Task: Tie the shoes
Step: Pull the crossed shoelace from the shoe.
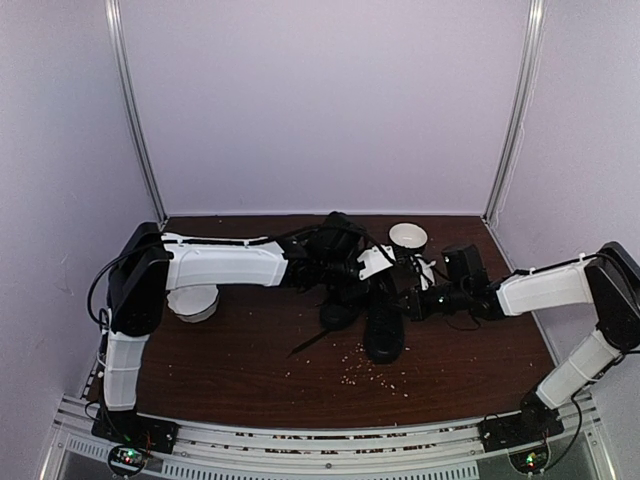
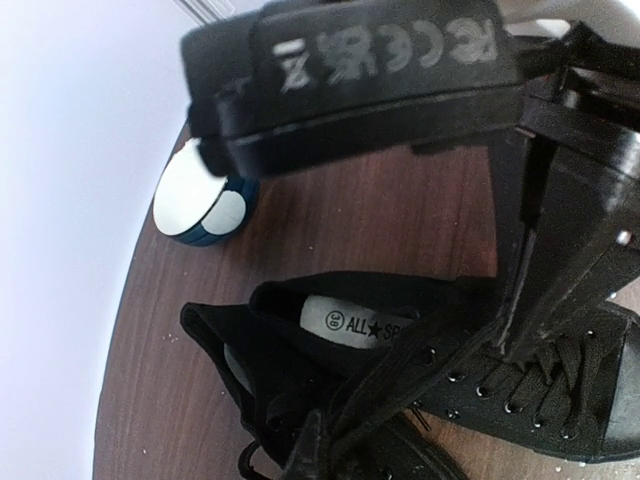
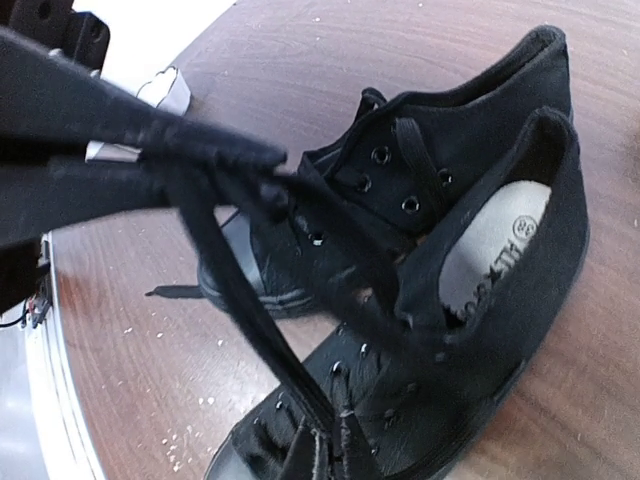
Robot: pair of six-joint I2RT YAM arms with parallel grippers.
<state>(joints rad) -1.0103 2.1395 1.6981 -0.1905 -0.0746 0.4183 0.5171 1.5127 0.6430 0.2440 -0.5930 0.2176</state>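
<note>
Shoes (image 1: pixel 383 335), a pair of all-black low-top lace-up canvas sneakers, are located side by side at the middle of the dark brown wooden table (image 1: pixel 240 360), between the two arms, with the toes toward the near edge. The right gripper (image 3: pixel 265 170) is clamped on a thin black lace (image 3: pixel 243 300), which is drawn taut and upward from the eyelets of the right-hand shoe. The left gripper (image 2: pixel 525 338) is closed as well, with its tips held in the air above the shoes; whether a lace is pinched there cannot be told. The step in hand is judged to be the drawing-out of the lace ends ahead of the first crossing. For the next move, tension is to be held on the gripped lace while the second end is secured, so that one end can be passed over the other without the shoe being dragged.
</note>
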